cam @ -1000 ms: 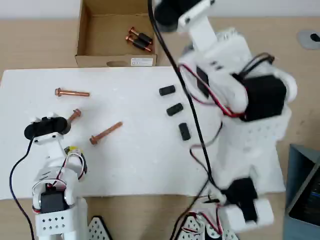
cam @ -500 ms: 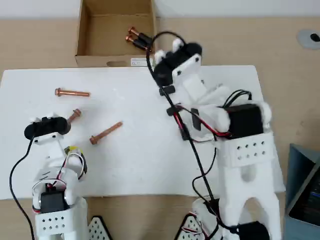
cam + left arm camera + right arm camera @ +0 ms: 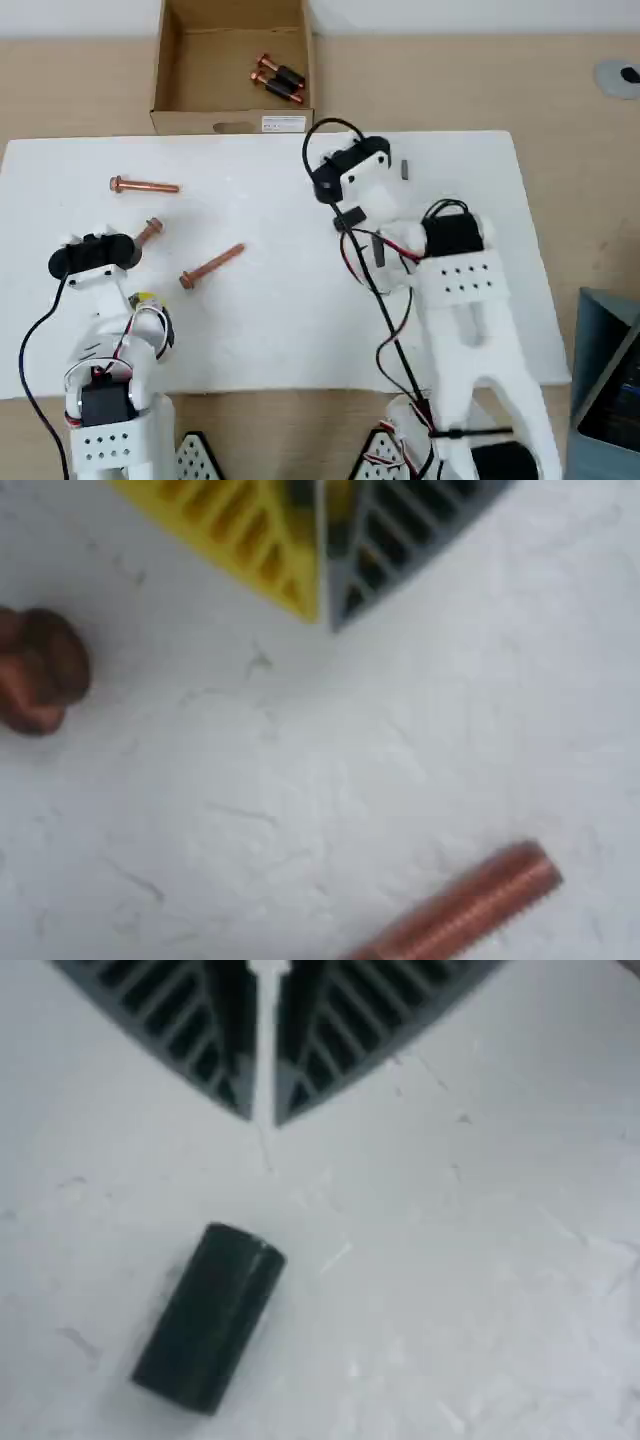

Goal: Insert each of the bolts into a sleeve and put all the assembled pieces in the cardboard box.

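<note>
Three copper bolts lie loose on the white mat: one at the far left, one beside the left arm's head, and one slanted. My left gripper, yellow and grey, is shut and empty just above the mat, between a bolt head and a threaded bolt end. My right gripper is shut and empty, hovering close over a black sleeve lying on the mat. Another sleeve peeks out beside the right arm. The cardboard box holds two assembled pieces.
The box stands just beyond the mat's far edge. Red and black cables trail from the right arm across the mat. A dark bin stands off the mat at the right edge.
The right arm has swung back from beside the box and come down over the sleeves on the mat. The left arm and the bolts have not moved.
</note>
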